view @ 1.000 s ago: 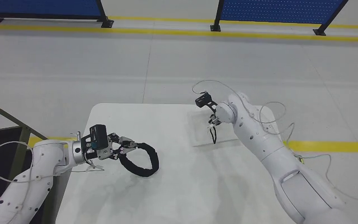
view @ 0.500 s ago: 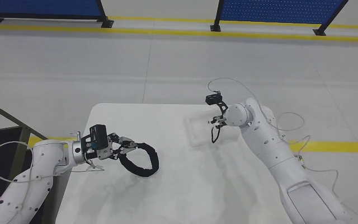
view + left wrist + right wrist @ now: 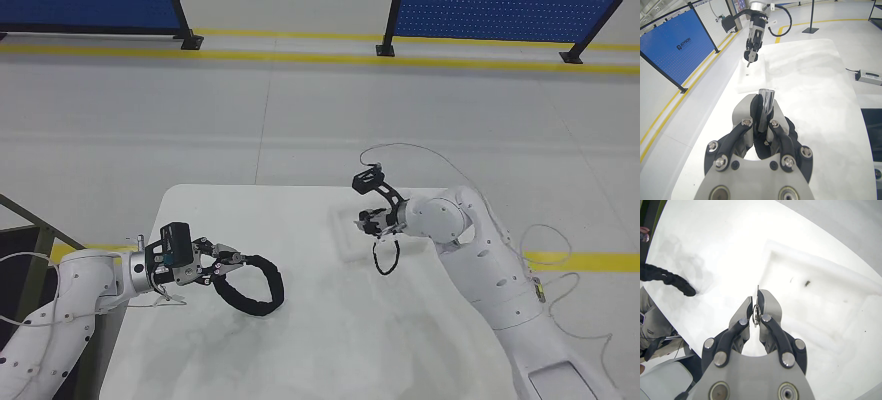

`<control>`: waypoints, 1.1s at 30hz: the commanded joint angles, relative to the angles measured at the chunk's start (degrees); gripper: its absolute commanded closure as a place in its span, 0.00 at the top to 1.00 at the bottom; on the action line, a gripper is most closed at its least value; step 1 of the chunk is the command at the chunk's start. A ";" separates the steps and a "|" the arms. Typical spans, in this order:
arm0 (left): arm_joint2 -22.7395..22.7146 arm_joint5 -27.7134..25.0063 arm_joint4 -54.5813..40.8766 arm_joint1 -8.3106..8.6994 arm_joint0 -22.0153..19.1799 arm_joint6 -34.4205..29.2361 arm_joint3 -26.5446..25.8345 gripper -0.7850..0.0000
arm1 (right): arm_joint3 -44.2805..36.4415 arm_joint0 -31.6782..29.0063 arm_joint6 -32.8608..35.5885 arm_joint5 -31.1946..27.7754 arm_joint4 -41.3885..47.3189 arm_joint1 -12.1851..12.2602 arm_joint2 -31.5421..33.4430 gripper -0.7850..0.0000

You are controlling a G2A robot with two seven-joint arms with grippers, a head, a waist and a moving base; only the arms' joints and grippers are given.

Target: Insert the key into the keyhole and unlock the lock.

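Observation:
A black cable lock (image 3: 255, 285) with a chrome cylinder (image 3: 767, 102) sits at the table's left side, and my left gripper (image 3: 225, 262) is shut on it. In the left wrist view the cylinder's open end points away from the left gripper (image 3: 761, 115) toward the other arm. Over the white foam tray (image 3: 348, 245) hangs my right gripper (image 3: 372, 225), shut on the key (image 3: 757, 306). The key's ring lies between the fingers and its tip (image 3: 748, 64) sticks out below them. Key and cylinder are well apart.
The white table (image 3: 330, 340) has bare room between the two arms. Small dark specks (image 3: 807, 283) lie in the foam tray (image 3: 819, 298). The black lock cable (image 3: 668, 279) loops beside the left gripper.
The right arm has swung, its elbow going out to the right, and the wrist has turned while the gripper stays over the tray holding the key. The left arm and lock have kept still.

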 commanded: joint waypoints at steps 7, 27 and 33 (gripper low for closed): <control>0.00 0.00 0.00 0.00 0.00 0.00 0.00 0.00 | -9.69 -5.24 0.92 -3.85 8.88 0.56 0.75 0.00; 0.00 0.00 0.00 0.00 0.00 0.00 0.00 0.00 | -11.49 -7.72 -1.86 -2.60 15.94 0.88 2.79 0.00; 0.26 1.55 0.12 -0.12 0.54 -1.39 -1.40 0.00 | -13.04 -7.49 1.89 2.18 17.05 1.10 2.61 0.00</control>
